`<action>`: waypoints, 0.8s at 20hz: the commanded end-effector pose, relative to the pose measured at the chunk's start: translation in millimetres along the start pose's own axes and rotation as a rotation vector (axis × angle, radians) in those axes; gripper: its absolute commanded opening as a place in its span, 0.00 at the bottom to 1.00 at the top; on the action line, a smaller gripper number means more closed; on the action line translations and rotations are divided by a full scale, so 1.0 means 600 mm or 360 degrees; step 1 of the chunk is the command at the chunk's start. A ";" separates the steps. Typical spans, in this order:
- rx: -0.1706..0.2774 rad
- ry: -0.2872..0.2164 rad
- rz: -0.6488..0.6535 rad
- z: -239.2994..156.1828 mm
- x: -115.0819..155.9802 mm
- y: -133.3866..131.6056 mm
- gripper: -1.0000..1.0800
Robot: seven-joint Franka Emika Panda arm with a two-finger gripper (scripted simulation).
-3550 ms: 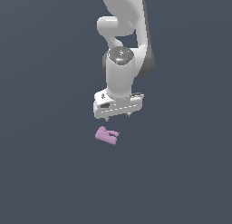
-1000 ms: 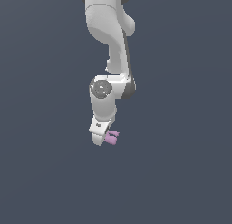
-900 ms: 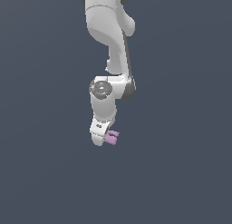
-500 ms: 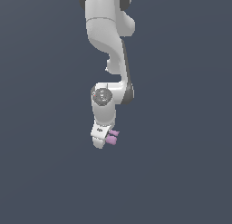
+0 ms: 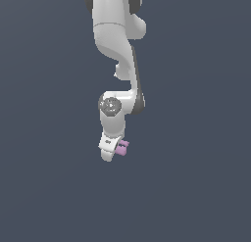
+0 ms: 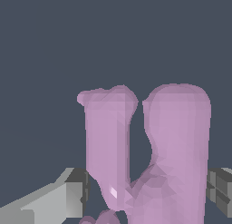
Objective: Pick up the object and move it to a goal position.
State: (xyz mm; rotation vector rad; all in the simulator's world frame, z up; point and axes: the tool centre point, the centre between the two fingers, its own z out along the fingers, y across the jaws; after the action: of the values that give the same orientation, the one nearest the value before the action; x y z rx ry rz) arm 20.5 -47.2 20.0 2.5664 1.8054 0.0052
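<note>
The object is a small pink-lilac blocky piece with two short prongs. In the exterior view it sticks out to the exterior view's right of my white gripper, still on the dark floor. In the wrist view the object fills the middle, its two prongs pointing away from the camera. The grey fingertips press on its two sides, so the gripper is shut on it. The hand hides most of the object in the exterior view.
The white arm reaches down from the top of the exterior view, with its wrist joint above the hand. All around is a plain dark grey-blue floor.
The gripper has closed on the object, which lay loose on the floor 3.5 s ago. Over the last second arm and object have shifted slightly.
</note>
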 end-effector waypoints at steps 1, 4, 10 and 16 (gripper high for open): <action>0.0008 -0.0001 -0.0001 0.004 0.000 -0.003 0.00; 0.0008 -0.0001 -0.0001 0.004 0.000 -0.003 0.00; 0.0002 0.0000 0.0000 -0.007 0.019 0.002 0.00; 0.0005 0.0000 -0.0001 -0.029 0.080 0.010 0.00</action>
State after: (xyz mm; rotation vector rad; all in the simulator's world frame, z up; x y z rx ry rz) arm 37.5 -14.1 33.7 2.5687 1.8061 0.0018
